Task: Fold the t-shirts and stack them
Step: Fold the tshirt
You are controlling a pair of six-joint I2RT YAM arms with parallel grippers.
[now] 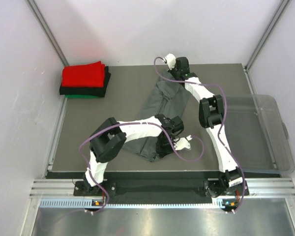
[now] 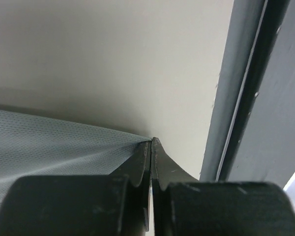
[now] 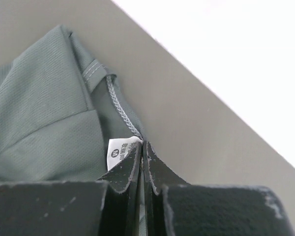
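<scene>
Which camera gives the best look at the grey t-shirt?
The top external view: it shows the grey t-shirt nearly whole, from above. The left wrist view shows only a strip of cloth pinched by the left gripper; the right wrist view shows a stitched edge and white label at the right gripper.

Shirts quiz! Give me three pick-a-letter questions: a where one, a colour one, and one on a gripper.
1. Where is the folded stack? A) far left on the table B) in the bin C) beside the arm bases
2. Which colour is its top shirt? A) green B) red C) black
3. The right gripper is: A) open B) shut on nothing C) shut on the grey shirt
Answers: 1 A: the top view shows it there. 2 B: the red shirt lies uppermost. 3 C: cloth is pinched beside the label.
</scene>
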